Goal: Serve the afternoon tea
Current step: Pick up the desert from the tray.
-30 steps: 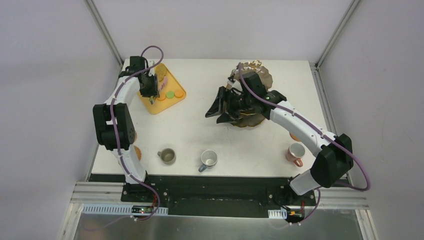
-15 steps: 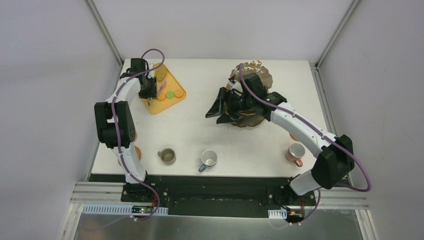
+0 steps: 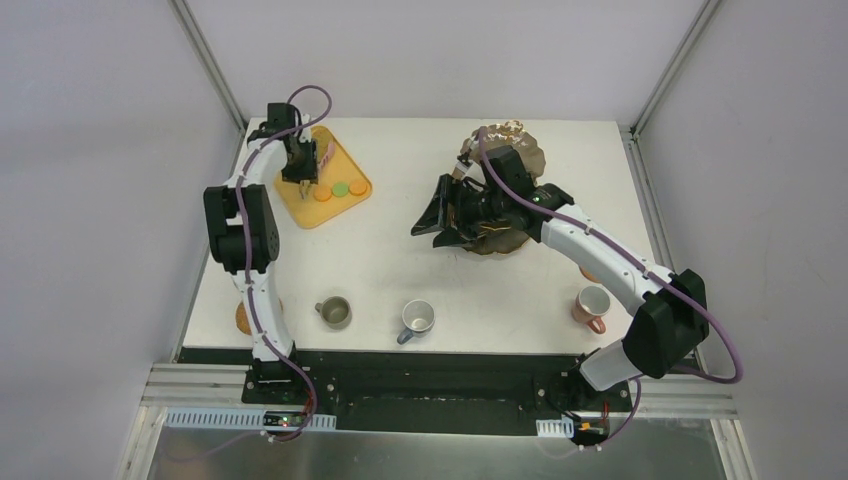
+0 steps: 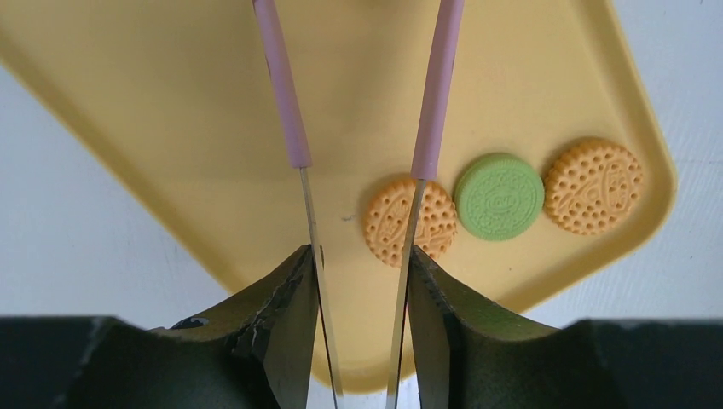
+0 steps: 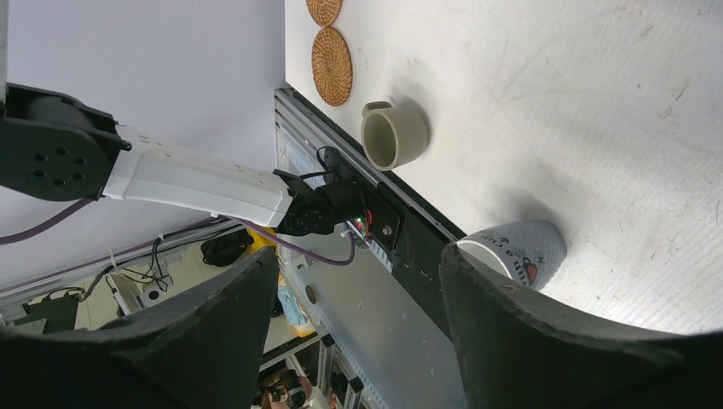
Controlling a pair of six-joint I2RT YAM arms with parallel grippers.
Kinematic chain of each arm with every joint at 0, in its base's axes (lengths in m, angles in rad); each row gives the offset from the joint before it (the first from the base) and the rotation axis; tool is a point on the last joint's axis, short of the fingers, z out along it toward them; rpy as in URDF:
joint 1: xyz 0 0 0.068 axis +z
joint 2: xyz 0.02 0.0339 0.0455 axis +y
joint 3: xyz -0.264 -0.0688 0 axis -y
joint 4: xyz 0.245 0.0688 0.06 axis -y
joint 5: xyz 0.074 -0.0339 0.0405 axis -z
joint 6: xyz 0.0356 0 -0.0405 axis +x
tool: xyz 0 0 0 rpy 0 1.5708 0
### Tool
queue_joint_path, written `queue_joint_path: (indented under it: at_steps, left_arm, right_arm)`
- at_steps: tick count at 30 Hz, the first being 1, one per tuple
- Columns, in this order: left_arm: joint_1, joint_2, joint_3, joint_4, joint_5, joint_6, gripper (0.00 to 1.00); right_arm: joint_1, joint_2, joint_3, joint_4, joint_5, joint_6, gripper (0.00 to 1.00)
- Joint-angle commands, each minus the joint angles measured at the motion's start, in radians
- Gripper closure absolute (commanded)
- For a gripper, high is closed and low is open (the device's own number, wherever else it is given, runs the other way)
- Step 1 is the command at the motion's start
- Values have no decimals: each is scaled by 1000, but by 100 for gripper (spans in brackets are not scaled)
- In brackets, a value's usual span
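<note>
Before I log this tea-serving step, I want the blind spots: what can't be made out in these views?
1. The stand: top view, the right arm covers most of it, so what sits on its tiers cannot be told.
2. The tongs: left wrist view, tips cut off by the top edge; too small in the top view.
3. One coaster: top view, partly hidden behind the left arm.

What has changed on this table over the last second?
The left arm's elbow swung in toward the table. Its tool, clamped on the pink-handled tongs, shifted slightly toward the far end of the yellow tray. Nothing was picked up or let go. The right tool beside the tiered stand, the macarons and the mugs stayed put.
</note>
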Motion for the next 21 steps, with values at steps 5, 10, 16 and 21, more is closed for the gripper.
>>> queue_joint_path:
  at_steps: [5,10,16,21]
  left_arm:
    - [0,97,169,-58,27,10,58]
    - [0,121,203,-64,17,15,60]
    - [-2,129,197,-76,16,11,54]
    - [-8,110,116,-24,20,5,49]
  right_arm:
    - [-14,-13,12,8,-11,-15,28]
    - [-20,-8,13,8,-13,-15,28]
    - [-22,-3,14,7,-14,-15,29]
    - [-22,-1,9,13,-17,-12,29]
